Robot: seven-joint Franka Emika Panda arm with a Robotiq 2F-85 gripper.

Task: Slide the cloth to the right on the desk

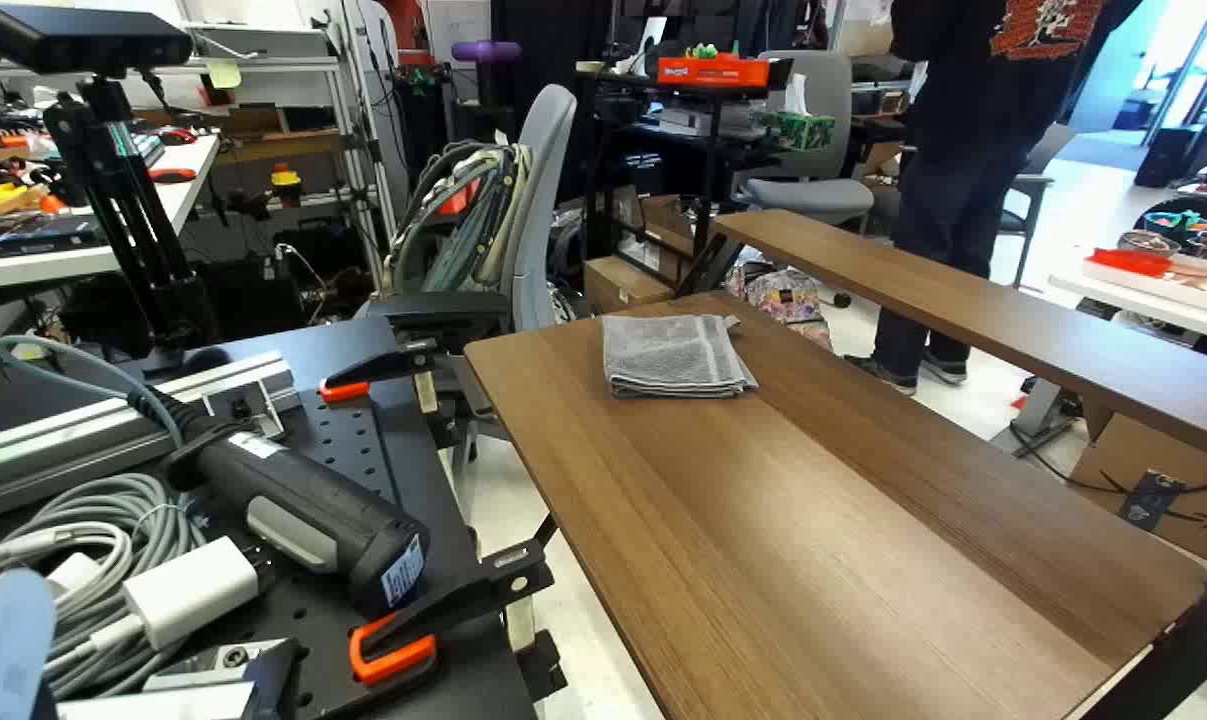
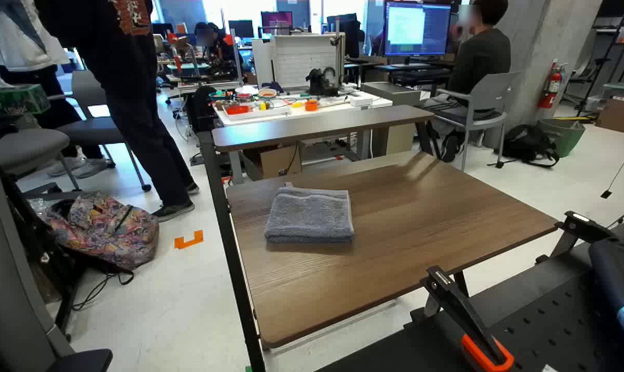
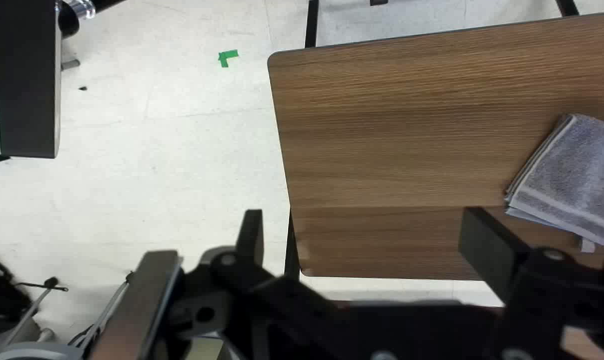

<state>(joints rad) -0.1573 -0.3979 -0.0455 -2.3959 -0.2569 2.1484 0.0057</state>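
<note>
The desk (image 3: 382, 150) bears the cloth (image 3: 573, 176) askew (long axis unclear)

The gripper (image 3: 364, 225) in the wrist view is black nearly throughout, with a dull, matte surface. Its two fingers (image 3: 492, 252) end in plain, square-edged blocks, and the flat face of the one at the view's right lightens to charcoal. Below them sit angular black links (image 3: 236, 277) with a round greyish pin (image 3: 228, 259) at each upper joint, and at the view's left a dark grey plate (image 3: 216, 310) bearing one round black hole (image 3: 205, 314). The broad body (image 3: 417, 325) between is blurred, with paler round screw heads (image 3: 383, 355) along the view's bottom edge
</note>
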